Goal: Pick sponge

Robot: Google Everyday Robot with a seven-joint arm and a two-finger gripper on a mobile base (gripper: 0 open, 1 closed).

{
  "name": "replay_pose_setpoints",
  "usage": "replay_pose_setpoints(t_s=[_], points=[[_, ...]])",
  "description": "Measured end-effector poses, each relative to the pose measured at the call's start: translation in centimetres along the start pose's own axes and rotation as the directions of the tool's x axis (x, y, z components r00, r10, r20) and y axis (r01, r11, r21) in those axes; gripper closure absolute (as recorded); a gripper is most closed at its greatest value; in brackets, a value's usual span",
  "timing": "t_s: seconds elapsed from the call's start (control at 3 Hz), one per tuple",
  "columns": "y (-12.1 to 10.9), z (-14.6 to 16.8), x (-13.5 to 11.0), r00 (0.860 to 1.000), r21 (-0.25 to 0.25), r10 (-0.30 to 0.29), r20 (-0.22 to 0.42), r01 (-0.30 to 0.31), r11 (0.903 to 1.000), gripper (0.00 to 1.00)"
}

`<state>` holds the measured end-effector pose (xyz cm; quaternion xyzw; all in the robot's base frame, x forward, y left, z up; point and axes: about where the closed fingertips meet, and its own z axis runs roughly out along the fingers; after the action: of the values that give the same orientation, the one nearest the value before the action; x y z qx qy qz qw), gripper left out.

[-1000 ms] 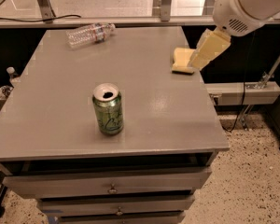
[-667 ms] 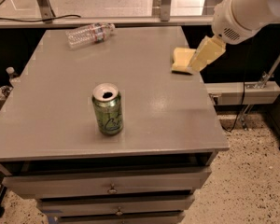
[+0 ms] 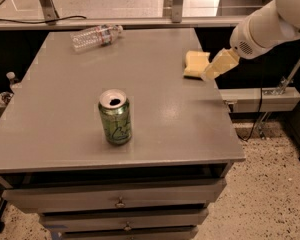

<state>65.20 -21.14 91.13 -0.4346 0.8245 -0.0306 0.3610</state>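
The sponge (image 3: 195,63), a small pale yellow foam block, lies flat on the grey table (image 3: 155,114) near its right edge. The gripper (image 3: 217,65), on the white arm (image 3: 270,26) that reaches in from the upper right, hangs just right of the sponge at the table's edge. Its yellowish-tan finger pad (image 3: 220,64) points down and left toward the sponge, very close to its right side. The sponge is not lifted.
A green soda can (image 3: 115,116) stands open-topped left of the table's middle. A clear plastic bottle (image 3: 95,36) lies on its side at the far left. Drawers (image 3: 115,201) sit below the table's front edge. A metal rail (image 3: 262,98) runs to the right.
The arm and gripper have dropped lower and shifted slightly, bringing the finger pad closer to the sponge's right side. The sponge, can and bottle have not moved.
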Motion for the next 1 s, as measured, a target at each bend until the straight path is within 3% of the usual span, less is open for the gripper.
replay_pose_setpoints(t_s=[0.67, 1.0], points=[[1.1, 5.3, 1.0, 0.989, -0.075, 0.139, 0.041, -0.135, 0.9880, 0.00], [1.9, 6.8, 1.2, 0.982, -0.101, 0.182, 0.049, -0.177, 0.9791, 0.14]])
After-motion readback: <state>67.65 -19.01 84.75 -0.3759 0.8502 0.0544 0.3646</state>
